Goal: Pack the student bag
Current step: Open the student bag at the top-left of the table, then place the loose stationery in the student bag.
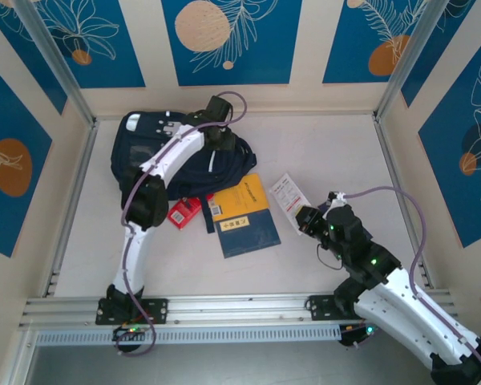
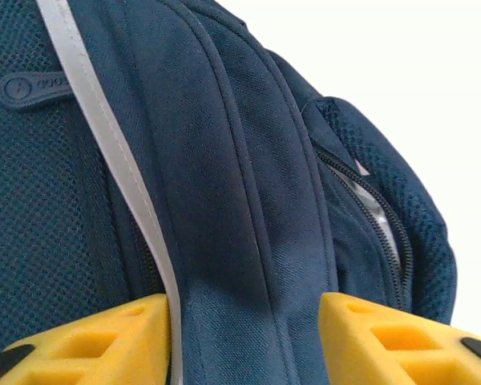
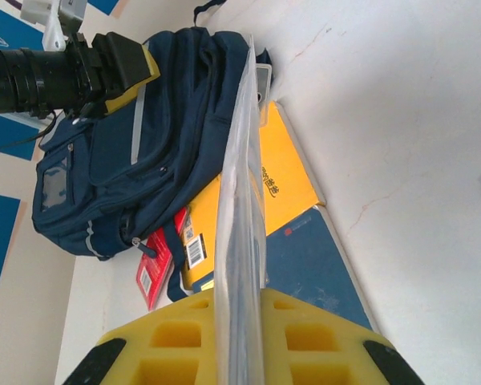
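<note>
We find the student bag (image 1: 144, 152) at the far left of the desk (image 1: 345, 152), long axis across us, under our left gripper (image 2: 244, 321), whose jaws straddle a fabric ridge, grip unclear, while the right gripper (image 1: 303, 215), well apart from it, clamps a clear plastic packet (image 1: 289, 191) in its jaws.

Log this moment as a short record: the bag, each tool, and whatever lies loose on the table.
bag: student bag, lying at the far left of the table
left tool: left tool over the bag, fingers on either side of a ridge of its fabric; grip unclear
right tool: right tool shut on a clear flat packet, held edge-on
loose items: yellow-and-navy book and small red pack, both by the bag's near edge
</note>
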Robot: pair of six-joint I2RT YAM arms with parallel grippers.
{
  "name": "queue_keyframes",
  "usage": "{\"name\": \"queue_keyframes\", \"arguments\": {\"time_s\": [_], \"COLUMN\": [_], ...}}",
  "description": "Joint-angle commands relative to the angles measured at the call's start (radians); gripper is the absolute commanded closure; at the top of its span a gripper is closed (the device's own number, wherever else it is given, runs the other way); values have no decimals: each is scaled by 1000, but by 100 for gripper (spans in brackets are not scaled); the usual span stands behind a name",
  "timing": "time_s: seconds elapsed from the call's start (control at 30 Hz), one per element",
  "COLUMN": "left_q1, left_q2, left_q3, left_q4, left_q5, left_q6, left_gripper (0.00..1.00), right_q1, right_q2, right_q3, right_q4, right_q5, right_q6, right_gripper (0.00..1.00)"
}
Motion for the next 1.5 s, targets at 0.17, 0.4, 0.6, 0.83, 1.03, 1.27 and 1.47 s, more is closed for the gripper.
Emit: {"name": "queue_keyframes", "arguments": {"time_s": [0.17, 0.4, 0.6, 0.83, 1.03, 1.27, 1.47], "left_q1": [11, 27, 30, 30, 33, 36, 51], "left_q2": [31, 42, -49, -246, -418, -611, -733], "left_q3": [31, 6, 3, -17, -64, -188, -274], "left_q4": [-62, -65, -88, -125, -139, -115, -78], "left_q5": [-32, -7, 73, 135, 181, 262, 331], "left_q6": [23, 35, 45, 70, 95, 112, 149], "left_gripper": [55, 88, 100, 100, 100, 100, 100], "right_q1": [-40, -46, -51, -93, -169, -245, -259], "right_q2": [2, 30, 65, 87, 202, 316, 415], "right_q3": [6, 2, 76, 104, 192, 241, 290], "right_q4": [53, 86, 28, 71, 54, 161, 222], "right_q5": [-94, -119, -96, -149, -298, -564, -764], "right_q6": [-68, -71, -157, -182, -186, -168, -152], "right_gripper": [100, 100, 100, 100, 100, 100, 100]}}
